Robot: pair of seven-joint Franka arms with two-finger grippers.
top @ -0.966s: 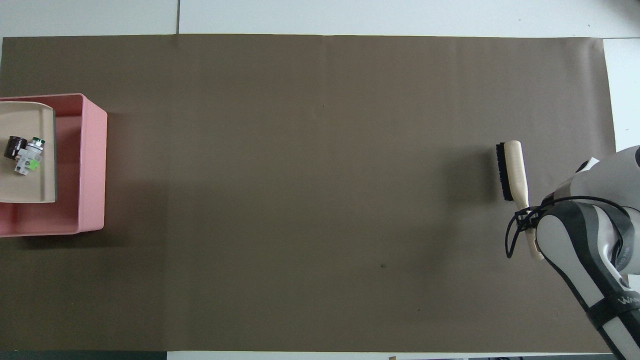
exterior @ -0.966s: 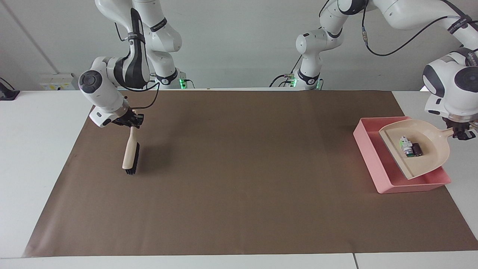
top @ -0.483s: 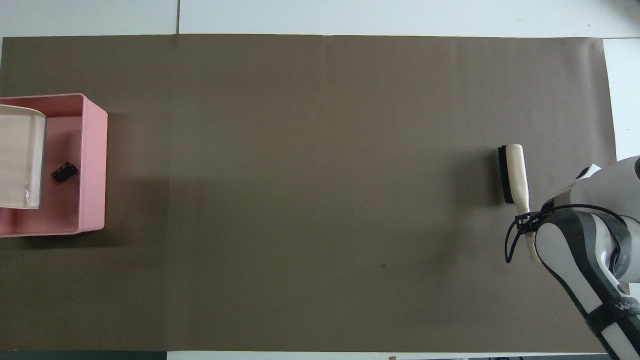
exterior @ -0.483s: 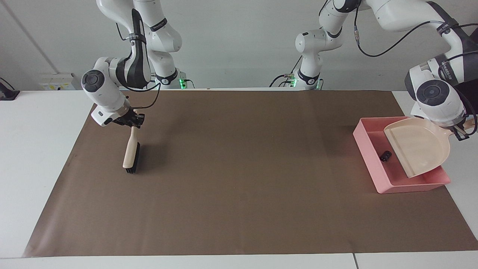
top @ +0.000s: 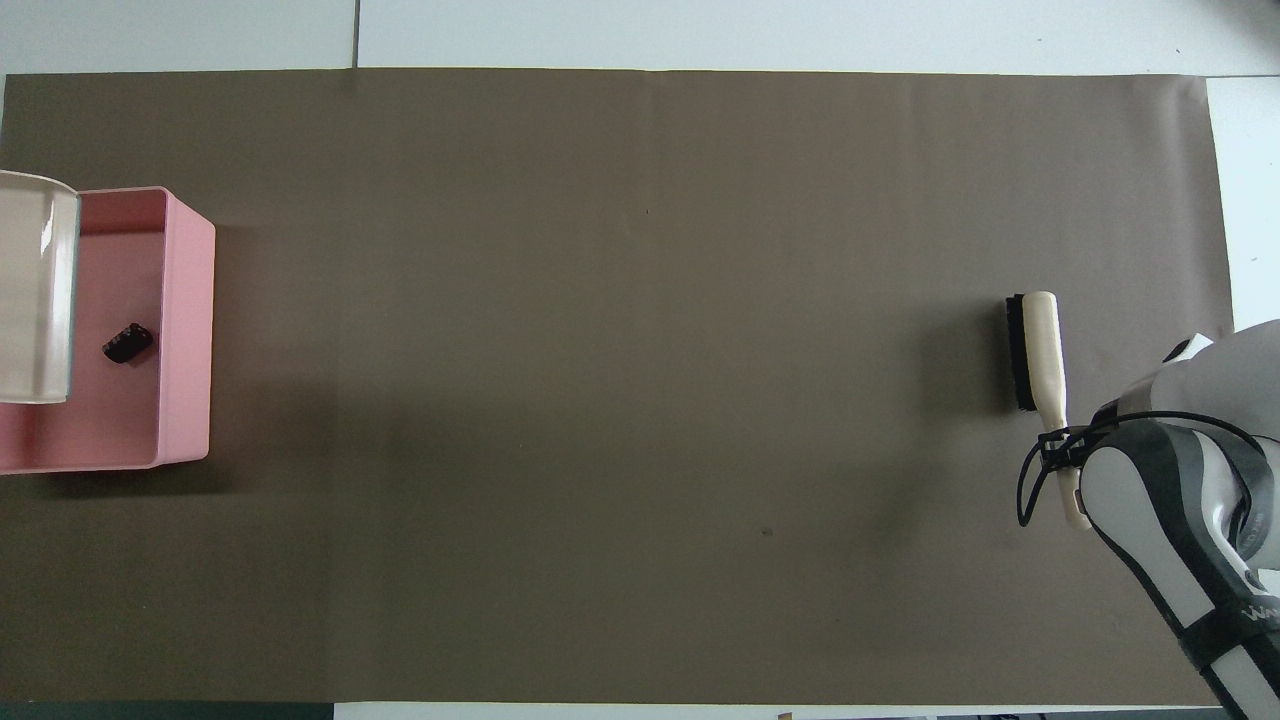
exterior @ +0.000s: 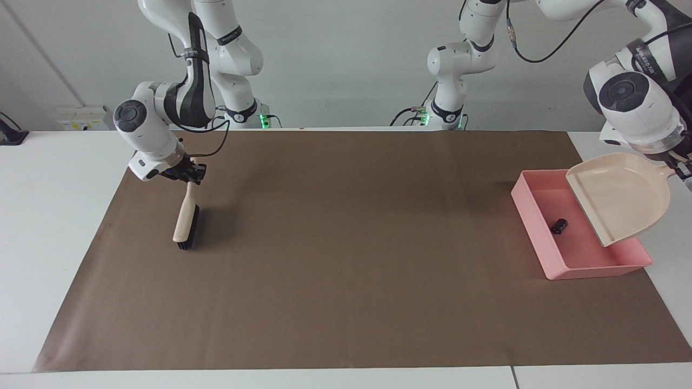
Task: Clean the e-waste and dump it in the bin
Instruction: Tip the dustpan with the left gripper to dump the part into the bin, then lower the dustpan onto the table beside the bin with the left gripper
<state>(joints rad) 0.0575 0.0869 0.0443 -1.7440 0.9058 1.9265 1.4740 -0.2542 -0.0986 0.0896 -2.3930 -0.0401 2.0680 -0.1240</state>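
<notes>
Since a second ago we have tipped the dustpan (exterior: pixel 621 197) up over the bin (exterior: pixel 546 254); both pieces of e-waste have left the pan, which now looks empty and steeply tilted.

In the facing view, the left gripper (exterior: pixel 680 172) is closed on the dustpan's handle and holds the pan above the bin, its lip pointing down into it. The black piece (exterior: pixel 559 226) lies on the bin's floor. We cannot see the white piece; the pan hides much of the bin's floor, so we judge it lies under there. The right gripper (exterior: pixel 186 175), well apart from the bin at the right arm's end of the mat (exterior: pixel 346 302), is closed on the brush (exterior: pixel 186 224), whose bristles point sideways above the mat.

In the overhead view, the black piece (top: pixel 127 343) sits inside the bin (top: pixel 185 330), just beside the pan's (top: pixel 35 290) lip. The brush (top: pixel 1035 350) hangs from the right arm.

What could go wrong: if we lower the pan carelessly, its lip could catch the bin's wall and shove or tip the bin. If the white piece bounced out unseen, we would call the job done too soon.
</notes>
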